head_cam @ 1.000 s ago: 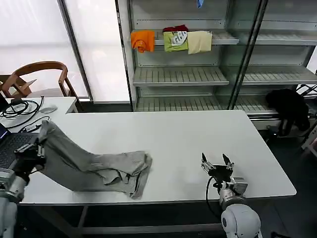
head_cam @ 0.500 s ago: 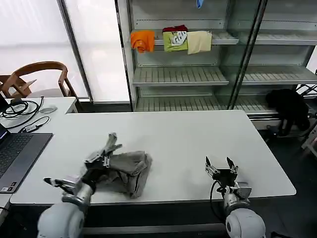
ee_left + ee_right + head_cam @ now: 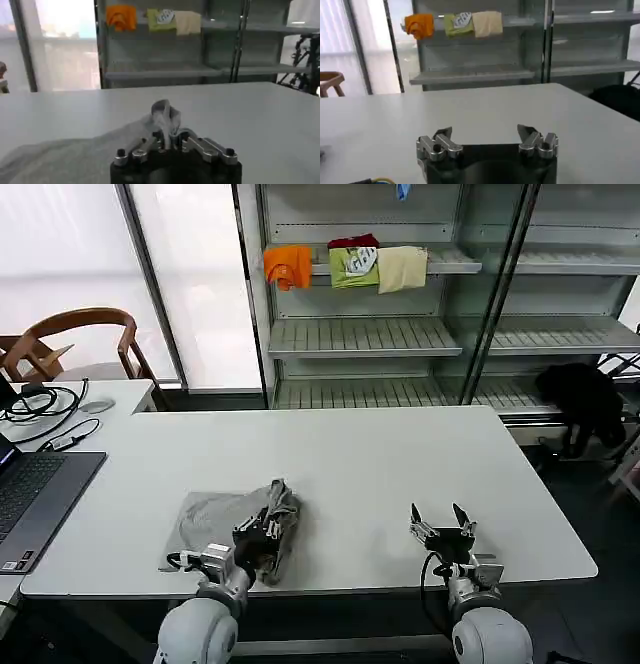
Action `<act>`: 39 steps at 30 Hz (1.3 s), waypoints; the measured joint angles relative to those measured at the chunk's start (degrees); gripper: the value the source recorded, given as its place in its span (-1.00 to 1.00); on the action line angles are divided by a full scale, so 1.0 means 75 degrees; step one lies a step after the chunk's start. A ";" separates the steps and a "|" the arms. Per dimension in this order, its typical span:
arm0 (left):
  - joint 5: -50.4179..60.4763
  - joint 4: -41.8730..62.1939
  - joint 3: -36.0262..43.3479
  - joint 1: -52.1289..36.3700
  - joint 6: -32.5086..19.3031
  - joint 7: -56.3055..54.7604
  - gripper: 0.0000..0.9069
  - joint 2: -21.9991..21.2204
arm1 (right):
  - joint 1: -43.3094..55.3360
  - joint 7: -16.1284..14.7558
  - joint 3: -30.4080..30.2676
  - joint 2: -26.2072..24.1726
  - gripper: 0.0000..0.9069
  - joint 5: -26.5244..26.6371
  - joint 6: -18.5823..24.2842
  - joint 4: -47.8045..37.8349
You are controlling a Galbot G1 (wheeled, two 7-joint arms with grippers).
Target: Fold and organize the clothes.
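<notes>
Left claw [image 3: 262,536] sits low over the near edge of the white table [image 3: 380,454], pressed together on a bunched fold of the grey shirt [image 3: 215,519]. In the left wrist view the claw [image 3: 167,142] pinches a raised tuft of the shirt [image 3: 75,155] that sticks up just beyond its tips. The rest of the shirt lies flat on the table to the claw's left side, with the crumpled ridge running right at the claw and a little past it, away from the robot.

Right claw [image 3: 442,522] hovers near the table's front edge, well apart from the shirt and off to the right of the left claw, spread wide with nothing between its fingers. Right wrist view shows the same: claw [image 3: 487,137] spread, bare table [image 3: 495,110] ahead of it.

Far beyond both claws stands a shelf unit [image 3: 400,334] with folded clothes on an upper shelf: orange [image 3: 288,264], green [image 3: 354,266], cream [image 3: 402,268]. A laptop [image 3: 35,494] sits at the table's left end, well left of the left claw, with cables [image 3: 40,404] and a wooden chair [image 3: 75,344] beyond it.
</notes>
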 measured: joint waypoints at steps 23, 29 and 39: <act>-0.1495 -0.0186 -0.1871 0.0332 -0.0690 -0.0375 0.96 0.0600 | 0.0151 0.0001 -0.0101 0.0173 1.00 -0.0145 0.0003 -0.0167; -0.1816 0.0394 -0.2587 0.0341 -0.0696 -0.0064 1.00 0.0972 | 0.0227 0.0003 -0.0203 0.0275 1.00 -0.0229 -0.0069 -0.0201; -0.2138 0.1074 -0.3051 0.0338 -0.0614 0.0379 1.00 0.1248 | 0.0237 0.0002 -0.0218 0.0292 1.00 -0.0272 -0.0133 -0.0218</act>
